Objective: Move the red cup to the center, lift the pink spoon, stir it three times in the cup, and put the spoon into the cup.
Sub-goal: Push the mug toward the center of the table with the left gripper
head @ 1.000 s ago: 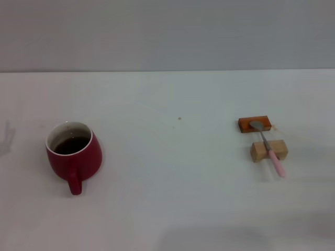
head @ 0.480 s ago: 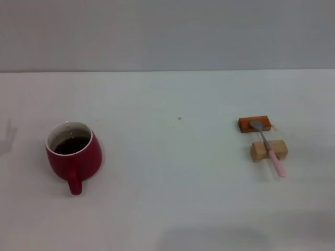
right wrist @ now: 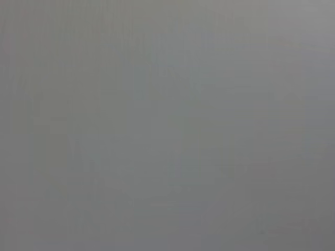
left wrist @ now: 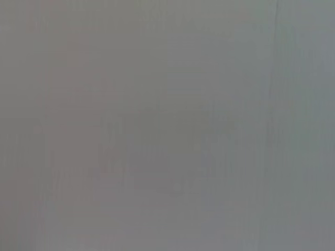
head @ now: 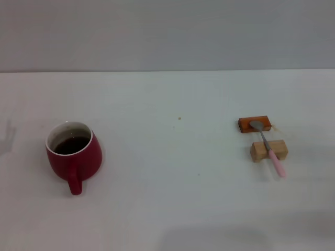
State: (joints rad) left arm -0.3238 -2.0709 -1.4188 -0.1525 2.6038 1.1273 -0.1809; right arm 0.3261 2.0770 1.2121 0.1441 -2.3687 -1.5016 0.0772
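White tabletop (head: 172, 209) under a grey wall fills the head view, and neither arm appears on it; both wrist views show only blank grey, so neither gripper's opening can be told. At the left stands the cup (head: 73, 154), upright with dark liquid inside, handle toward the camera, no writing visible. Well apart at the right, the spoon (head: 268, 148) rests across a tan block (head: 269, 150), its bowl on an orange block (head: 254, 124). Nothing has shifted since a second ago.
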